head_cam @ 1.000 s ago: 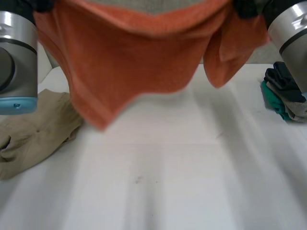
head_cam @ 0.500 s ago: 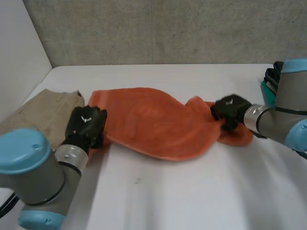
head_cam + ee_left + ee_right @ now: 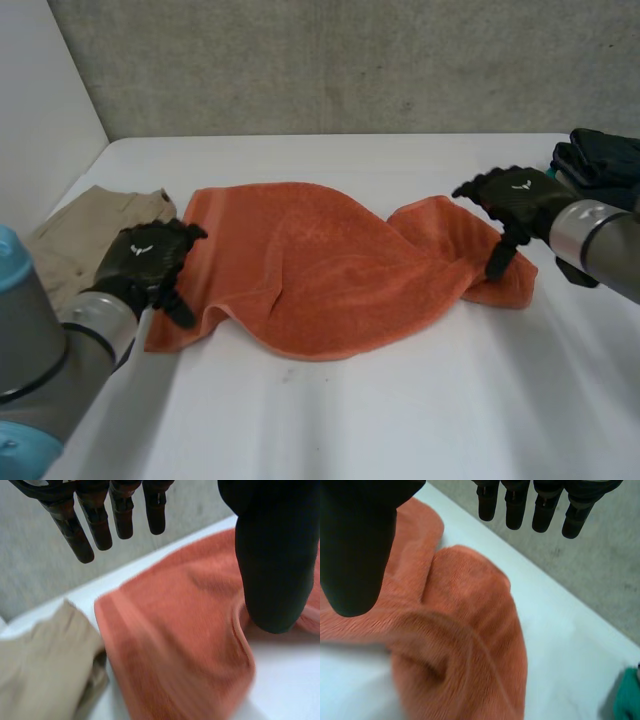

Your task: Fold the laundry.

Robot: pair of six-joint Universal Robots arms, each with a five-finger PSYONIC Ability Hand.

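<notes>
One orange towel (image 3: 330,270) lies under left hand (image 3: 148,255) and right hand (image 3: 515,195), fingers (image 3: 122,520) spread and empty, beside one tan garment (image 3: 85,235).

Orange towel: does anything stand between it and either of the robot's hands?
Nothing visible does. The left hand is open at the left end of the orange towel, the right hand open at its right end. The beige garment lies beside it, not on it.
</notes>
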